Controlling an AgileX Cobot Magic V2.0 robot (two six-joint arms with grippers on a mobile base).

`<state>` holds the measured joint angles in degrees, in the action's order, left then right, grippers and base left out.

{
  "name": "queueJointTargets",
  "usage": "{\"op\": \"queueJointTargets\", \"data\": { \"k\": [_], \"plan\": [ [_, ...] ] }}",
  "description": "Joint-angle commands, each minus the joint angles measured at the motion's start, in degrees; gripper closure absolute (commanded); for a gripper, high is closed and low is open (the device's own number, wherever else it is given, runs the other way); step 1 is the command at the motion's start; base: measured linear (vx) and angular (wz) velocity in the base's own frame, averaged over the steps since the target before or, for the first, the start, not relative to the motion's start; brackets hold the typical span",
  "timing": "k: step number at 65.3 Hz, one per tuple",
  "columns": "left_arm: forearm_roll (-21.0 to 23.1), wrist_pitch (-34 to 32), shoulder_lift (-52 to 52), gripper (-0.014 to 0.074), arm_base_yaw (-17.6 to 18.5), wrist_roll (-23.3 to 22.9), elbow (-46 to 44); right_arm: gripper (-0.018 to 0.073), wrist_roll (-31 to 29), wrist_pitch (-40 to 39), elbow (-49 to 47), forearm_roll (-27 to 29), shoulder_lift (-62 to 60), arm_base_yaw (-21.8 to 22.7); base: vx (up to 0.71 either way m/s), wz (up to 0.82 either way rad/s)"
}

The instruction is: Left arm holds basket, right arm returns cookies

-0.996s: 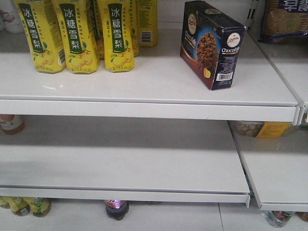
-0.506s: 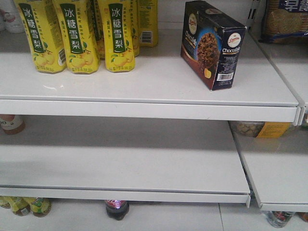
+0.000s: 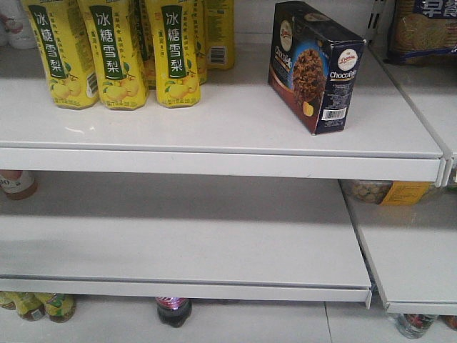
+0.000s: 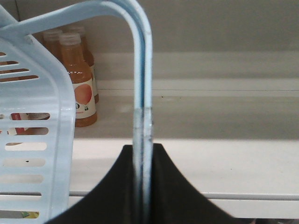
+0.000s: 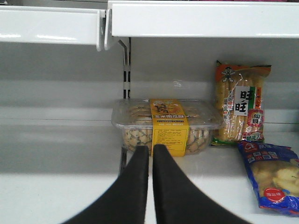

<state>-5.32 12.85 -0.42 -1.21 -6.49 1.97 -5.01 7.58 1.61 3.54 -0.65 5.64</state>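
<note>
From the front view I see the Chocofello cookie carton (image 3: pixel 315 66) standing on the top shelf (image 3: pixel 214 136), right of the yellow pear-drink cartons (image 3: pixel 114 53), with no arm near it, so I judge the return done. My left gripper (image 4: pixel 142 186) is clamped on the light blue basket (image 4: pixel 32 140) handle (image 4: pixel 141 93). My right gripper (image 5: pixel 150 186) is empty, fingers almost together, before a clear biscuit tub (image 5: pixel 166 125); next I'd just retract it.

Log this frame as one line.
left gripper: shut on basket handle | right gripper: shut, empty | cookies: on top shelf
</note>
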Motion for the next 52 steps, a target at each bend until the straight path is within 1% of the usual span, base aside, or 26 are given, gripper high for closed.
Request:
{"op": "queueJointTargets", "data": {
  "k": [1,52],
  "plan": [
    [-0.6,-5.7,-1.0,0.0596,0.1,1.0,-1.8,0.0562,-0.5,-4.0,1.1,-0.2,-0.8,-0.1,0.00,0.00],
    [-0.6,-5.7,-1.0,0.0596,0.1,1.0,-1.8,0.0562,-0.5,-3.8,1.1,-0.2,-0.8,-0.1,0.00,0.00]
  ]
}}
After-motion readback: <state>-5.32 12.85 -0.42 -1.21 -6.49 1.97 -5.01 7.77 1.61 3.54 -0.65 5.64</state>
